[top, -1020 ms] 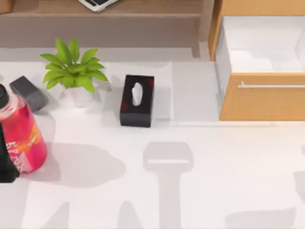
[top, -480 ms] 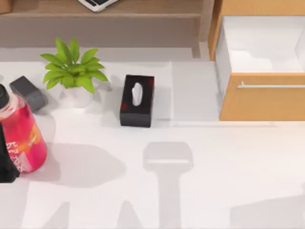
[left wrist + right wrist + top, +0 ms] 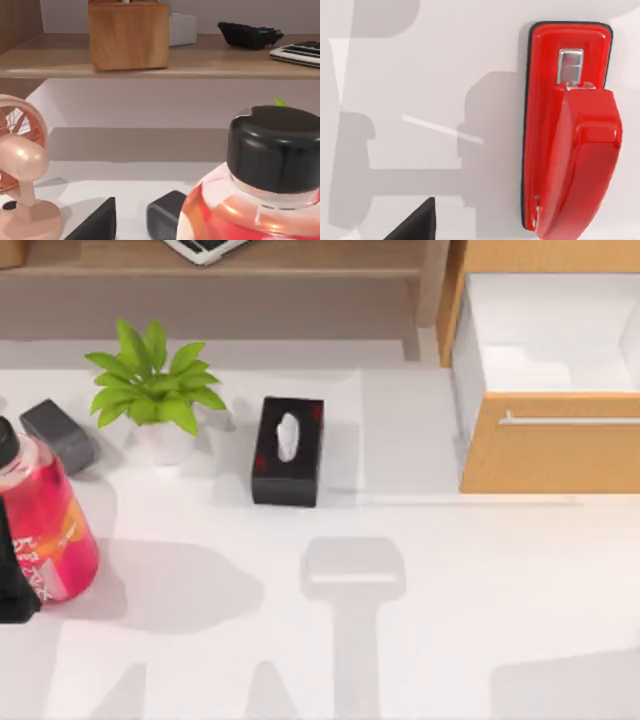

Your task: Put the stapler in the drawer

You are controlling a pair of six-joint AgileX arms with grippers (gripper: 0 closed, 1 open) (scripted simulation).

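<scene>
Left tool: spread cannot be told; parked at the surface's [image 3: 420,640] left edge in front of a pink bottle [image 3: 45,530]. Further right, grey block [image 3: 60,435], plant [image 3: 150,390], tissue box [image 3: 288,450], then open drawer [image 3: 550,445]. Right tool: spread cannot be told either; stapler [image 3: 570,130] flat on the surface below its camera, untouched.

A white table [image 3: 420,640] stretched wide, crossed by soft grey shadows. Behind it ran a long wooden shelf [image 3: 150,67] against a pale wall [image 3: 150,102]. On the shelf sat a wooden box [image 3: 128,34] and a keyboard [image 3: 299,52]. A pink desk fan [image 3: 22,175] stood on the table below.
</scene>
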